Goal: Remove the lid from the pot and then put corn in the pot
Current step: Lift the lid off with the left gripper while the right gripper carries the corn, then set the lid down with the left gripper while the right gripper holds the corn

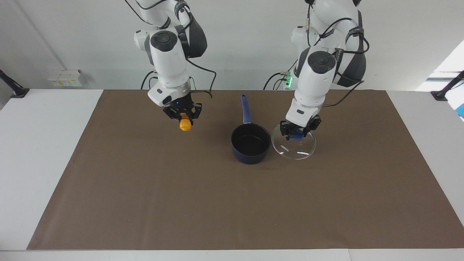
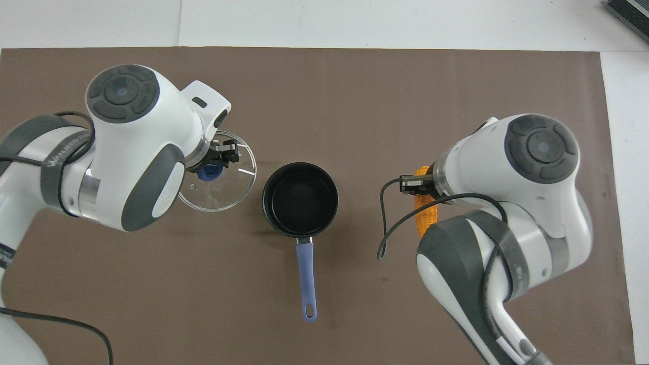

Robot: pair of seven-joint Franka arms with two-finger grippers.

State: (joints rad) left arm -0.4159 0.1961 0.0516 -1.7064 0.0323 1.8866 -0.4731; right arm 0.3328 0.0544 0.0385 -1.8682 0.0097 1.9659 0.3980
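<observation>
The pot (image 1: 251, 143) stands open in the middle of the mat, its black inside empty and its handle (image 1: 247, 108) pointing toward the robots; it also shows in the overhead view (image 2: 300, 199). The lid (image 1: 294, 149) is held up beside the pot, toward the left arm's end. My left gripper (image 1: 298, 133) is shut on its blue knob (image 2: 208, 173). My right gripper (image 1: 185, 117) is shut on the corn (image 1: 185, 125) and holds it above the mat, toward the right arm's end from the pot. In the overhead view the corn (image 2: 426, 217) is partly hidden by the right arm.
The brown mat (image 1: 181, 203) covers most of the white table (image 1: 36, 145). A loose black cable (image 2: 385, 228) hangs from the right wrist. Small white boxes (image 1: 65, 78) sit at the wall near the right arm's end.
</observation>
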